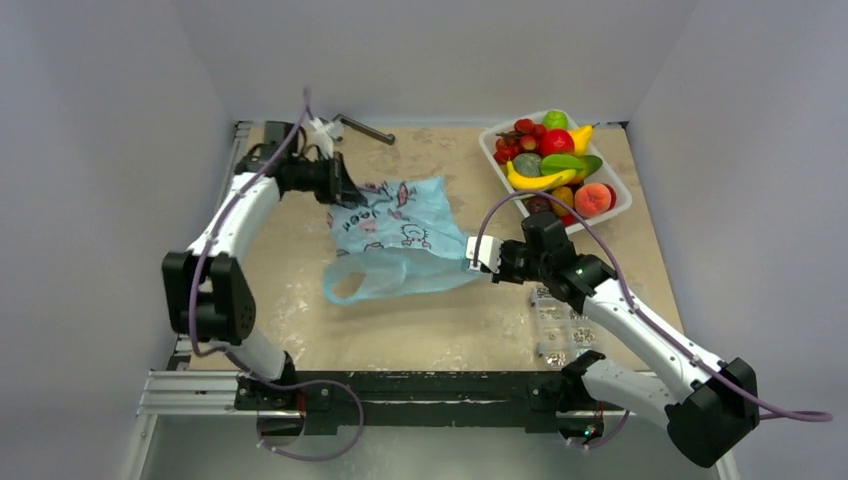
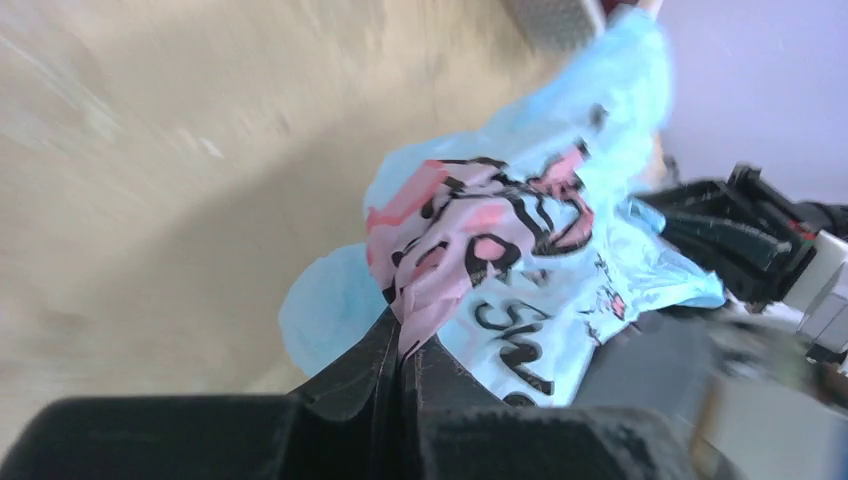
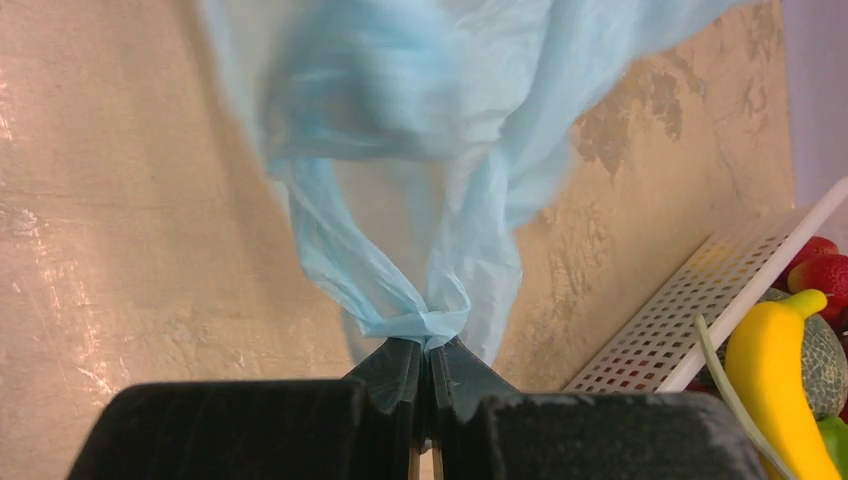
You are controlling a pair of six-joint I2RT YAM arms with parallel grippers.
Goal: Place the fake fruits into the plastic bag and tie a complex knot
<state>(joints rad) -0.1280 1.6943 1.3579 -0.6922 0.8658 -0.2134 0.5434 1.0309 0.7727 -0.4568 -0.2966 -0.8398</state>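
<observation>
Both arms are on the plastic bag [image 1: 400,240], which is stretched out between them just left of the white tray [image 1: 622,195].

Left gripper [image 2: 405,352]: jaws pinched together on the printed patch [image 2: 470,235], with the pink and dark lettering crumpled right into the fingertips. That is the end of the bag farthest from the tray.

Right gripper [image 3: 428,352]: clamped tight too, on a twisted rope of pale blue film at the corner of the bag nearest the tray. It looks like one of the handles, gathered thin so the fingers can bite on it.

The free handle loop [image 1: 350,285] sags open above the tabletop at the corner away from the tray. Nobody has hold of that one.

Why hold opposite ends? My read is that they are pulling the film taut to flatten it, find the mouth and get it facing the tray. The bag looks limp, and nothing bulges inside it.

The fake fruits [image 1: 552,160] are all heaped in the tray: the banana, the red and green pieces, the peach and the grapes. So loading hasn't begun, and the knot is a long way off.

One thing to watch is that the left grip is on the printed face, not clearly on a rim edge. A pull from there may only stretch the bag flat rather than open it. The film is thin and slippery, so it could slide out of the jaws or tear.

The clear box of screws [image 1: 560,325] sits just on the near side of the tray, under the right forearm, and that arm will have to swing clear of it.
</observation>
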